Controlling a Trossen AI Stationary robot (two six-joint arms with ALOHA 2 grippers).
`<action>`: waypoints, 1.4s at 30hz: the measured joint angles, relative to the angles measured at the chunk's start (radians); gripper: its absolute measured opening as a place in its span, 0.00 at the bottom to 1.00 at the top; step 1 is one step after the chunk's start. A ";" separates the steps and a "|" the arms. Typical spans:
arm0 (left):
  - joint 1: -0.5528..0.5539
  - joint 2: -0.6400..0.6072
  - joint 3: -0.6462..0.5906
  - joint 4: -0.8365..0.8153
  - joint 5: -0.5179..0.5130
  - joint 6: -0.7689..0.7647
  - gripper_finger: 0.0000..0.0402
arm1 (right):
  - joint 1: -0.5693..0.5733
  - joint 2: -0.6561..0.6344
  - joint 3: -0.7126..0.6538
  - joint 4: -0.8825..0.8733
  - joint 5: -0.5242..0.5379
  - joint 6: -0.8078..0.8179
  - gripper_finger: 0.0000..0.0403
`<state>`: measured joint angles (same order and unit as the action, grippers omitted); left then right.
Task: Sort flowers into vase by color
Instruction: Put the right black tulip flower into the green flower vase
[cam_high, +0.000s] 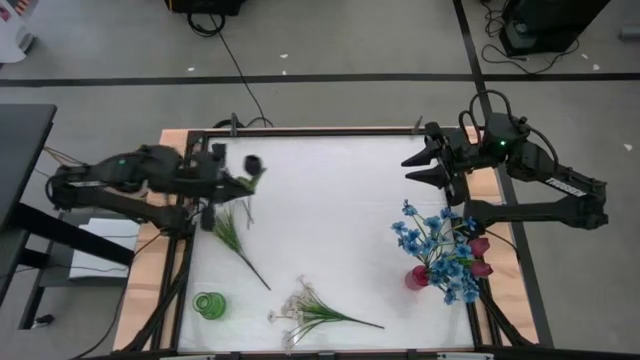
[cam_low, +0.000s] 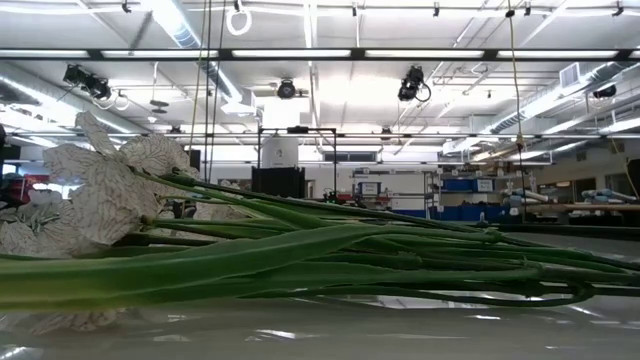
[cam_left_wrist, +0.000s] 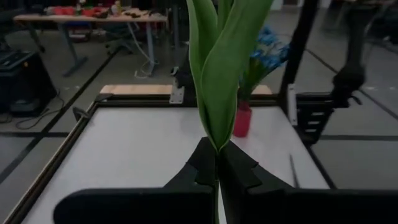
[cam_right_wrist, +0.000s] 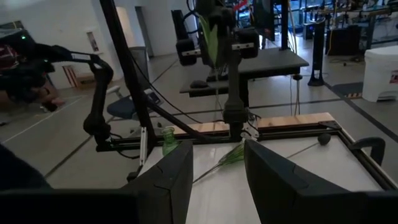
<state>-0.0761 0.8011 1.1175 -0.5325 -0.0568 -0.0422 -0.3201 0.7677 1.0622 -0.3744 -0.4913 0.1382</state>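
Two dark arms reach over the white, smooth table (cam_high: 330, 200): the left gripper (cam_high: 243, 180), near its left edge towards the far corner, pinches the smooth green leaves of a dark-budded flower (cam_high: 254, 162) between pressed fingers, while the right gripper (cam_high: 422, 167) hovers by the far right corner with fingers spread. A small red vase (cam_high: 416, 277) near the right edge holds frilly blue blossom clusters (cam_high: 440, 250) and dark red tulips (cam_high: 479, 256); a clear green vase (cam_high: 209, 305) stands at the near left corner, a white small-blossom spray (cam_high: 305, 310) lies along the near edge, and a thin leafy green stem (cam_high: 236, 240) lies near the left edge.
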 joint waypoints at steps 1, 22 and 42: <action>-0.018 -0.024 0.000 -0.018 -0.003 -0.004 0.01 | 0.000 0.000 0.000 0.000 0.000 0.000 0.37; -0.689 -0.346 -0.444 0.390 0.104 -0.156 0.01 | 0.000 0.000 0.000 0.000 0.000 0.000 0.37; -0.872 -0.346 -0.455 0.268 0.016 0.099 0.02 | 0.000 0.000 0.000 0.001 0.000 0.000 0.37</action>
<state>-0.9482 0.4553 0.6625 -0.2640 -0.0409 0.0571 -0.3200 0.7677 1.0622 -0.3737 -0.4915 0.1383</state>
